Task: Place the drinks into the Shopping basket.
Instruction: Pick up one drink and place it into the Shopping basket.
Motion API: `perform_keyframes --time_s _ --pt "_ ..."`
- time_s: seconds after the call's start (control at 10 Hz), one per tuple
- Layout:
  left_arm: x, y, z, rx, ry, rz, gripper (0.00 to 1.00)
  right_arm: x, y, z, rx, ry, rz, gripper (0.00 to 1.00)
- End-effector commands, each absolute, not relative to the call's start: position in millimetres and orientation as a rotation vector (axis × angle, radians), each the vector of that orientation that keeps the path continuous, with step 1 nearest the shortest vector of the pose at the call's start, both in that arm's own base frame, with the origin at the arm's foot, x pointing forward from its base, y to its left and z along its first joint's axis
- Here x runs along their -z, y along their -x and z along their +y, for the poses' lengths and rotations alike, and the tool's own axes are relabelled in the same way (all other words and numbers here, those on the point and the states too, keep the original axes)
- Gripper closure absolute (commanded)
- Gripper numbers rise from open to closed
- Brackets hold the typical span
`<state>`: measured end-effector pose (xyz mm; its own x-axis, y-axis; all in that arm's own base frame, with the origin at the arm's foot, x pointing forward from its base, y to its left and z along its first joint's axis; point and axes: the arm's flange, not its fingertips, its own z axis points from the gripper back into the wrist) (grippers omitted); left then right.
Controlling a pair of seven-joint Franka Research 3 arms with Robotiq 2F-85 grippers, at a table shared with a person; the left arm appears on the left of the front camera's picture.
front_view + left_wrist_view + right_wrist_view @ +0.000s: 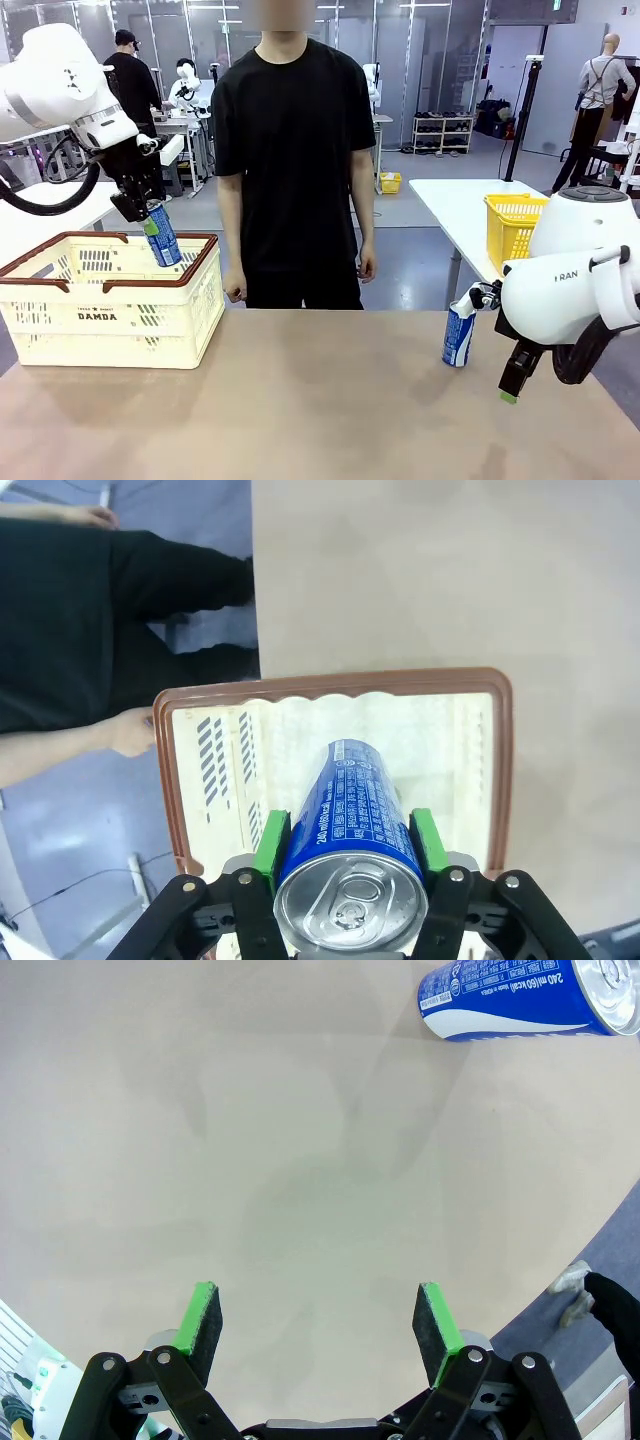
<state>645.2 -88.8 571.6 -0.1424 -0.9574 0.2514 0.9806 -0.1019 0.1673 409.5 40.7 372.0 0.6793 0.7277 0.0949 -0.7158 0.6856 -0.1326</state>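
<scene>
My left gripper (pixel 150 222) is shut on a blue drink can (pixel 162 236) with white print and holds it tilted over the cream Shopping basket (pixel 110 315) at the table's left. From the left wrist, the can (pixel 352 855) sits between the green pads (pixel 270 845), its silver top toward the camera, above the basket's bare floor (pixel 440 750). A second blue can (pixel 458 335) stands upright on the table at the right, and lies at the top right (pixel 530 1000) of the right wrist view. My right gripper (pixel 512 390) hangs open just right of it, its fingers (pixel 200 1315) apart over bare table.
A person in black stands at the far edge of the table (pixel 330 400), hands down, one hand (pixel 130 730) close to the basket's brown rim. A yellow mesh basket (pixel 512 225) sits on another white table behind the right arm.
</scene>
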Motion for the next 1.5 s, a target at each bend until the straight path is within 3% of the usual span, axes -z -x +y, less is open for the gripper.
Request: perform_keyframes --time_s 0.0,0.4,0.9,1.4 --pt "-573.0 -670.7 -90.6 1.708 0.137 -0.307 0.42 -372.4 -409.2 40.4 -0.811 0.09 -0.142 0.04" --pt "-519.9 -691.6 -94.7 1.726 0.145 -0.266 0.42 -372.4 -409.2 40.4 -0.811 0.09 -0.142 0.04" --pt "-460.1 -694.0 -100.8 1.679 0.068 -0.202 0.42 -372.4 -409.2 40.4 -0.811 0.09 -0.142 0.04" --pt "-421.2 -695.2 -106.9 1.665 0.113 -0.188 0.42 -372.4 -409.2 40.4 -0.811 0.09 -0.142 0.04"
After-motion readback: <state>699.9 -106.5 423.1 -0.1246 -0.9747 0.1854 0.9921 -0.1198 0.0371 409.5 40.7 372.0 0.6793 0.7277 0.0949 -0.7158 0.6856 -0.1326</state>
